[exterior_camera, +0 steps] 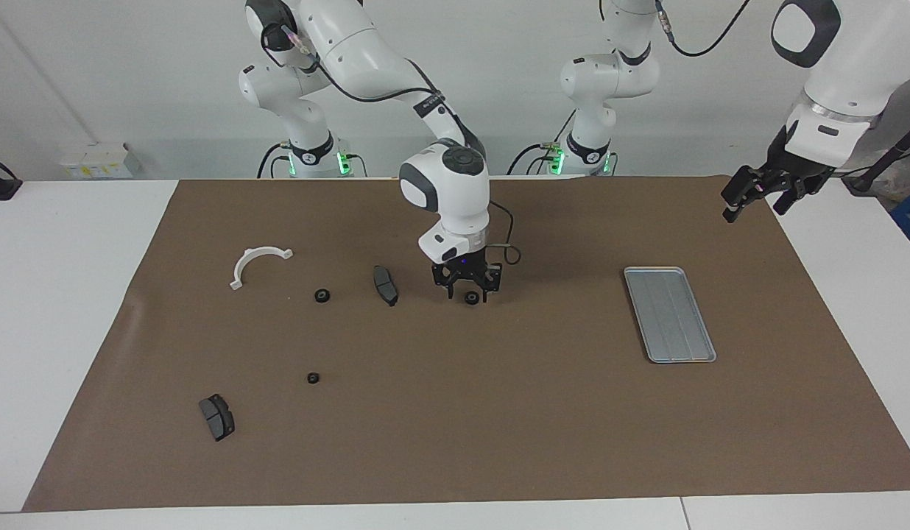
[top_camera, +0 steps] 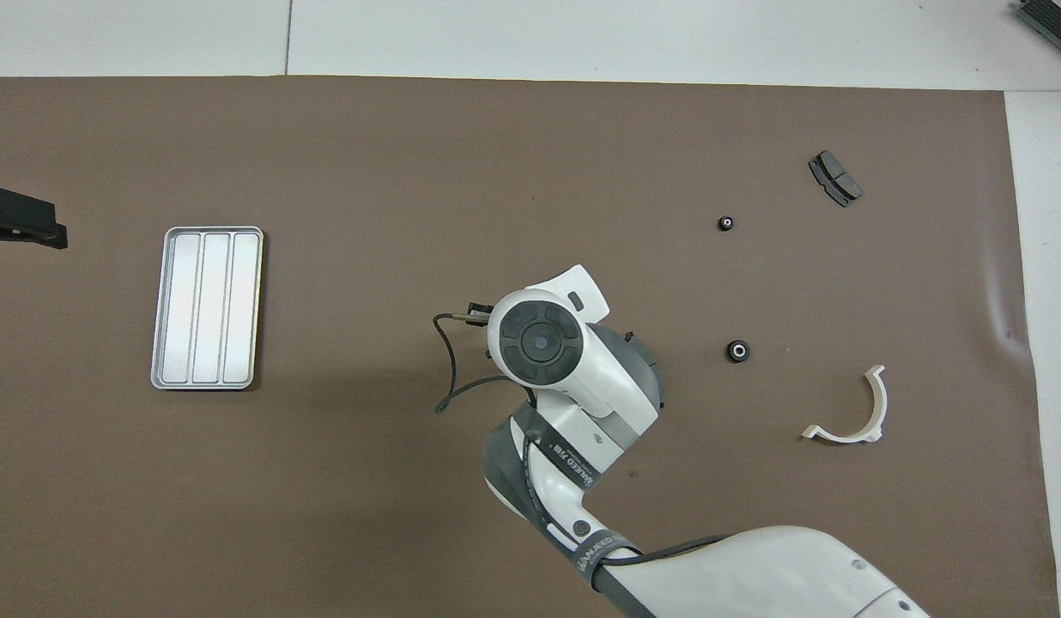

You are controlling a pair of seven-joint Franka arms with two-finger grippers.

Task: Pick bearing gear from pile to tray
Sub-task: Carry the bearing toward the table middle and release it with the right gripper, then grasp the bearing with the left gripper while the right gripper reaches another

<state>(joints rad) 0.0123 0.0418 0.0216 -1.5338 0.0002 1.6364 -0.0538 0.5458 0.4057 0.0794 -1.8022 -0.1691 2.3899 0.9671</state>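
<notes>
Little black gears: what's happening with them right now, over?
Right gripper down at one small black round gear, fingers astride it, not lifted. Left gripper waits, raised near flat silver-grey metal tray, nothing in tray. Nothing in the way.

You've got a brown mat (exterior_camera: 455,412) over a white surface (exterior_camera: 65,294). The tray (exterior_camera: 669,314) is silver-grey with faint ribs running lengthwise. The bracket (exterior_camera: 256,263) is plain white, the two pads (exterior_camera: 385,285) are dark grey, and the little gears (exterior_camera: 322,296) are black with a pale centre. Both arms are white with black joints, and the right tool (exterior_camera: 470,288) is black.
</notes>
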